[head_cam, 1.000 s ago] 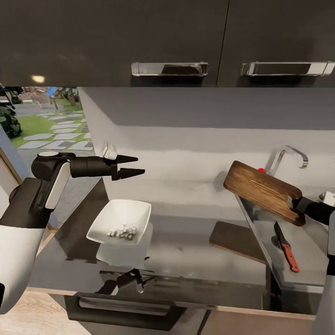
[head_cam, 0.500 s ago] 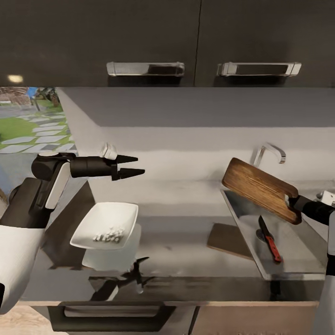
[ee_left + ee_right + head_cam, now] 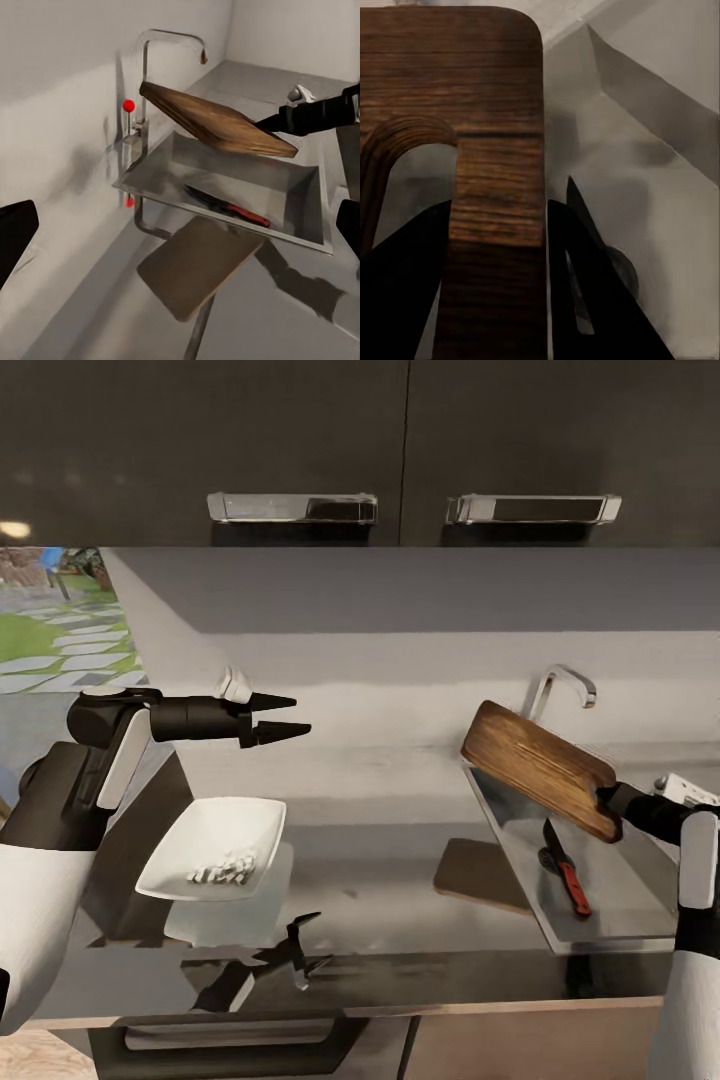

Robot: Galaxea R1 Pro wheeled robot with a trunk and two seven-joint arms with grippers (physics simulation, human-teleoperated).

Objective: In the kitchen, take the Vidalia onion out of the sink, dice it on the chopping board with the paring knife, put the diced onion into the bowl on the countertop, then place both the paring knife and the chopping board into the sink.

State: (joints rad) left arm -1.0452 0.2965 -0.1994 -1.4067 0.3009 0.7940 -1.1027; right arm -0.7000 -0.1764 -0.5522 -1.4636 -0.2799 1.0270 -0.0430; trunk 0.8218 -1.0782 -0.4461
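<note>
The right gripper [image 3: 612, 800] clamps the chopping board [image 3: 538, 768] by its handle end, tilted in the air above the sink [image 3: 610, 925], where the paring knife [image 3: 566, 870] lies; the left gripper [image 3: 283, 717] hovers wide open above the bowl [image 3: 213, 847] near the countertop's [image 3: 400, 895] left end

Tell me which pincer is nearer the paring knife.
Right. The right pincer holds the chopping board just above the sink, where the paring knife lies. The left pincer hovers far off, above the bowl.
</note>
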